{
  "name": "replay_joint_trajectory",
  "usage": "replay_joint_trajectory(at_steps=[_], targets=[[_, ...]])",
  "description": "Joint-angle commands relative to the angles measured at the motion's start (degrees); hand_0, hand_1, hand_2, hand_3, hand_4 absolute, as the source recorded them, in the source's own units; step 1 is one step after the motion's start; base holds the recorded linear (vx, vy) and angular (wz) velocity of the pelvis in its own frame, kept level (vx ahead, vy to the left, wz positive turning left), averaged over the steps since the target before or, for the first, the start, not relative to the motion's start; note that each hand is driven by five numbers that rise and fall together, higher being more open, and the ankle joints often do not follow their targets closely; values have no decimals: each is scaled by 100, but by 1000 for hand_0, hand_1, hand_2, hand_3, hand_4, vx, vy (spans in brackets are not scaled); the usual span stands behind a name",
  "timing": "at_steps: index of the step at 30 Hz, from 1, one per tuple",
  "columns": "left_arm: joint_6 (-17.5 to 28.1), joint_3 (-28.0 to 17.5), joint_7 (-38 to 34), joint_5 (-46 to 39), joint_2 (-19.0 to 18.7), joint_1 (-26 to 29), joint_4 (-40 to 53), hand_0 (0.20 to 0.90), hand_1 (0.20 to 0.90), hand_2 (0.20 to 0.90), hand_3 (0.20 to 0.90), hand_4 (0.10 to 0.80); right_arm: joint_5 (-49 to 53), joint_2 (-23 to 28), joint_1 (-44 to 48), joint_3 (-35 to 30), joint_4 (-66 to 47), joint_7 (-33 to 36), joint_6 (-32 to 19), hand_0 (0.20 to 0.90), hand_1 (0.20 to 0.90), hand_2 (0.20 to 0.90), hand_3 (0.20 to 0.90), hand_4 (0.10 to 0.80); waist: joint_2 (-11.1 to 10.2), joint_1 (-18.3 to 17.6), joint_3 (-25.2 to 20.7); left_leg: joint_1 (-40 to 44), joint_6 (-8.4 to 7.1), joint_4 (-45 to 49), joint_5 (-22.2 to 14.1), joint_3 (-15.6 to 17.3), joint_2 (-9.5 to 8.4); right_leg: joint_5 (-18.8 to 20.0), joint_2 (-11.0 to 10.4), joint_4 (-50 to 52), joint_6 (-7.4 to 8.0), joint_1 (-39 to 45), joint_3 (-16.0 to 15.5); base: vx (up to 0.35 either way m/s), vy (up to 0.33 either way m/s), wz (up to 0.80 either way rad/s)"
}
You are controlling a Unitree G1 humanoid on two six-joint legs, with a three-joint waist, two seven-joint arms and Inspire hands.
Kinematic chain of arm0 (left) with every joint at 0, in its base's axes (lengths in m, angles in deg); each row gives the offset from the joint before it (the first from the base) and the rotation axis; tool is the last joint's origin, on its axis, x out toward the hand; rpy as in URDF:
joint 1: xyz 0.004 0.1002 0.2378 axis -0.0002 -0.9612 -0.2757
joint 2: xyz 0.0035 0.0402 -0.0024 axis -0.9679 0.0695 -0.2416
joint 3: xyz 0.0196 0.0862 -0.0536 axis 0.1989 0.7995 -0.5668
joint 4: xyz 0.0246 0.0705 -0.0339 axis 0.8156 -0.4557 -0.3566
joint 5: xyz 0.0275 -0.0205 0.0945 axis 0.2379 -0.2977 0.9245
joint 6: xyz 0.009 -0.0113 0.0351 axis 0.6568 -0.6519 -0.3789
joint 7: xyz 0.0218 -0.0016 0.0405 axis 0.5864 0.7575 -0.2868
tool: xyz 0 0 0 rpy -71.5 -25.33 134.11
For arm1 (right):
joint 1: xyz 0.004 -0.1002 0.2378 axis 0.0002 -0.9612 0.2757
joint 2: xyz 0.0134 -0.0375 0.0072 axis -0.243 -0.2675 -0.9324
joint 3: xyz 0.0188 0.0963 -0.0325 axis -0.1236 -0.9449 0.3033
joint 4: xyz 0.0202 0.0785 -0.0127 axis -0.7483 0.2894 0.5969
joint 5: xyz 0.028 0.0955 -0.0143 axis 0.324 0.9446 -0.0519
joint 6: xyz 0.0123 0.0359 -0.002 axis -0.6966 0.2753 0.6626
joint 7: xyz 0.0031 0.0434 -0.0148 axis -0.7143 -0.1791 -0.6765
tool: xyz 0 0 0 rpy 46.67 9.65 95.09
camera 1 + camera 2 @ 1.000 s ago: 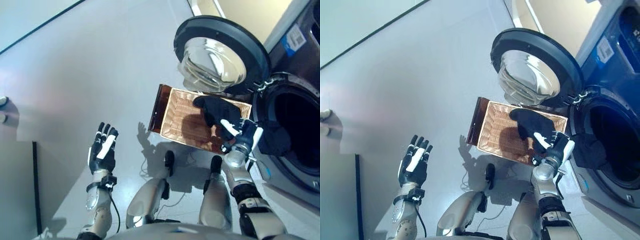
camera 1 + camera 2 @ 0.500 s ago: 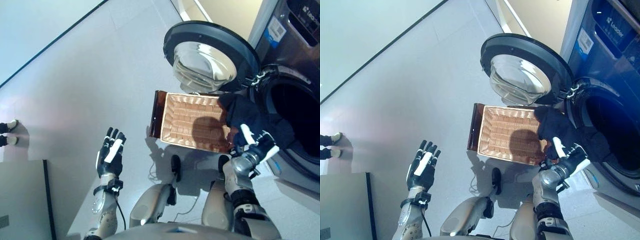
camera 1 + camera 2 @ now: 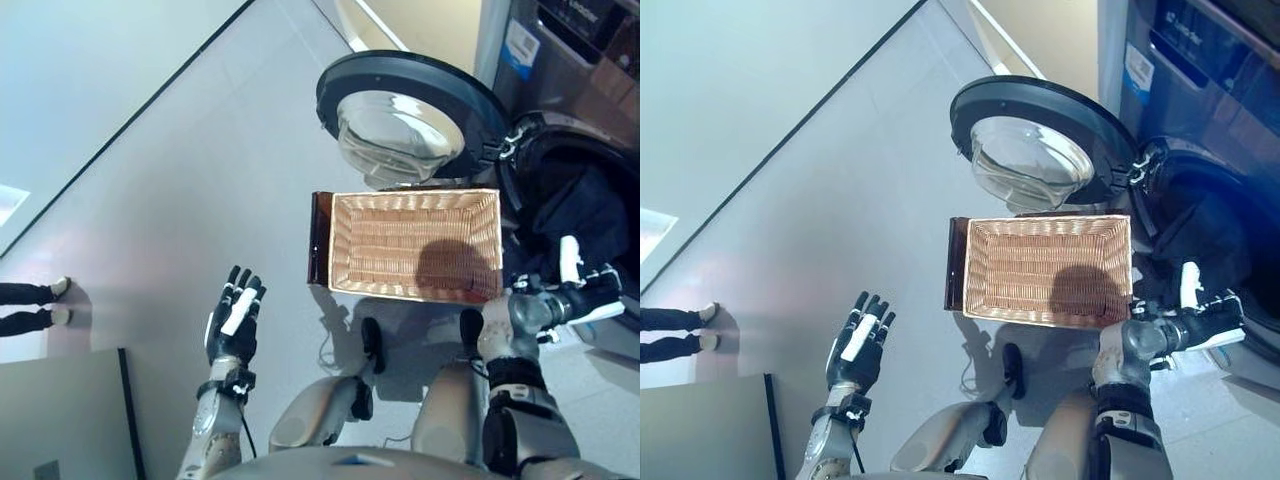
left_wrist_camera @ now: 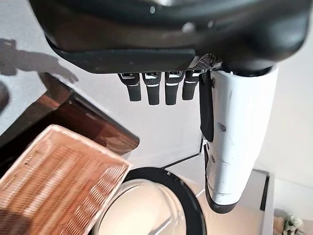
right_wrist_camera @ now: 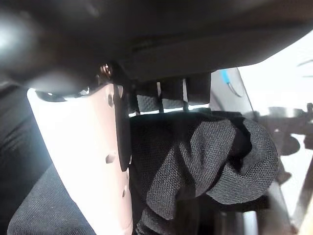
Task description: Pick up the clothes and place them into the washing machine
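Clothes [image 3: 578, 205], a dark bundle, hang at the mouth of the washing machine [image 3: 590, 60], draped over the lower lip of its drum opening and reaching back toward the right hand [image 3: 570, 290]. The right wrist view shows that hand's fingers and white-covered thumb curled round a fold of the dark cloth [image 5: 210, 156], so the fabric sits inside the grasp and bulges out past the fingertips toward the drum. The hand itself hovers just outside the opening, lower and nearer the robot than the bulk of the garment; the cloth's long run therefore leads from the fingers up and into the machine. That is the relation the next move seems to turn on: pushing further along that line, into the dark drum, before letting go.

The wicker basket [image 3: 415, 245] on the floor between the robot and the open round door [image 3: 410, 115] looks empty (only a shadow lies on its weave). The left hand [image 3: 235, 320] is well apart over bare floor, fingers straight and spread, holding nothing, and far from the machine. A person's shoes [image 3: 55, 300] show at the far left edge.
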Motion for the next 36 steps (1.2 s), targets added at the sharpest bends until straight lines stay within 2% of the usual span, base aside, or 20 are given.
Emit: replay_joint_trajectory(at_steps=[1,6,7,10,15,18,20,36], targets=[[319,-25,119,-13,-206,65,384,900,900,900,900,800,-136,701,690,68,-90,57,-639,200,200,200,200,300,15,-20,-65,-170,-305,272,-393,-128,-197,-471,-42,-92,-272,219,65,10,-44,-14],[292,120,193,-29,-242,68,425,900,900,900,900,800,53,1235,1222,198,412,-72,-565,200,200,200,200,300,91,-10,-37,-173,-337,239,-378,-67,-178,-497,-1,-35,-297,136,122,-2,-33,-10],[271,161,213,-28,-274,66,457,900,900,900,900,800,127,1497,1472,275,637,-140,-502,200,200,200,200,300,103,-6,2,-180,-358,218,-360,-50,-166,-511,20,14,-305,79,148,-20,-62,-3],[243,237,241,-29,-294,97,521,900,900,900,900,800,193,1869,1844,458,1037,-240,-392,200,200,200,200,300,141,-14,85,-208,-383,180,-326,-5,-147,-535,74,111,-333,-39,184,-20,-61,-4],[252,385,277,-64,-308,165,750,900,900,900,900,800,247,2495,2657,1047,1917,-547,-80,200,200,200,200,300,202,-17,325,-313,-403,118,-252,100,-90,-574,187,362,-390,-375,307,-26,-51,-13],[262,404,269,-71,-293,190,805,900,900,900,900,800,271,2635,2852,1179,2119,-603,-27,200,200,200,200,300,217,-31,388,-347,-411,94,-235,131,-86,-580,207,431,-402,-474,340,-26,-32,-9],[292,480,276,-67,-337,260,977,900,900,900,900,800,249,2970,3335,1536,2513,-740,147,200,200,200,200,300,233,-29,566,-463,-426,86,-192,186,-47,-600,252,586,-432,-714,394,-38,-47,-11],[409,685,139,-71,-495,630,1280,900,900,900,900,800,336,3640,5388,2963,3287,-1073,419,200,200,200,200,300,328,154,962,-1030,-514,-21,26,262,-36,-719,272,1115,-464,-1688,486,-31,-17,-2]])
